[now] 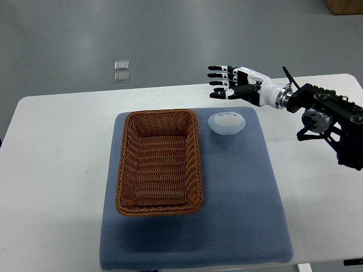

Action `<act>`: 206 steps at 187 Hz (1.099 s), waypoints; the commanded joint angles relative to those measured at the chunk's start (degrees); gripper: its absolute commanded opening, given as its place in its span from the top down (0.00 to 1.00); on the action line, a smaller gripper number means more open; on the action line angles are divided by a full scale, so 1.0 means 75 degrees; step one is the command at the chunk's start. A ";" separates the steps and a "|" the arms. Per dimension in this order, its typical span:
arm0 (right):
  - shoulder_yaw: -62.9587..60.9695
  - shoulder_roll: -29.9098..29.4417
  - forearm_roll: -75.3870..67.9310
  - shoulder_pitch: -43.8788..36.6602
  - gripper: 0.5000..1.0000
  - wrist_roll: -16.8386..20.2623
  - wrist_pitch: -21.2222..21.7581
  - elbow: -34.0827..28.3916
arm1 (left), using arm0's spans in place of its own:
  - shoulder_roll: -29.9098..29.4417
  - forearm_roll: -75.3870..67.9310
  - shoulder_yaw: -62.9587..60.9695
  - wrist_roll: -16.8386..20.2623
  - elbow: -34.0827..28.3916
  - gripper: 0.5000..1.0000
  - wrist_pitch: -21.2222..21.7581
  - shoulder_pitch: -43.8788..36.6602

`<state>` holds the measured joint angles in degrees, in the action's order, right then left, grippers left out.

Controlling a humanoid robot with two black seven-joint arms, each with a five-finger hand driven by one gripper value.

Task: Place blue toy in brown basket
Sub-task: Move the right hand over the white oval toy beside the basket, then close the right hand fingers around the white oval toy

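A pale blue, rounded toy (227,123) lies on the blue mat (244,192), just right of the brown wicker basket (160,162). The basket holds nothing. My right hand (226,83) reaches in from the right edge and hovers above the table's far edge, beyond the toy and apart from it. Its fingers are spread and hold nothing. The left arm does not show.
The mat lies on a white table (57,170). The basket's rim (198,164) stands between its inside and the toy. On the grey floor beyond the table lie two small clear squares (121,71). A brown box corner (343,5) shows at the top right.
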<state>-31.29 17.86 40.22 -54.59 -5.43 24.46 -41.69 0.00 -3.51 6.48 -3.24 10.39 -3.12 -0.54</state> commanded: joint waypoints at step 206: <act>0.4043 -0.0272 0.2888 -0.1920 0.20 0.1545 -0.0742 -0.0371 | 0.0000 -0.0001 -0.0021 -0.0002 0.0044 0.00 -0.0029 0.0001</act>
<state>-1.21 16.29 61.60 -69.78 6.20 20.11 -44.99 0.00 -3.52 6.42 -3.26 10.43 -3.34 -0.53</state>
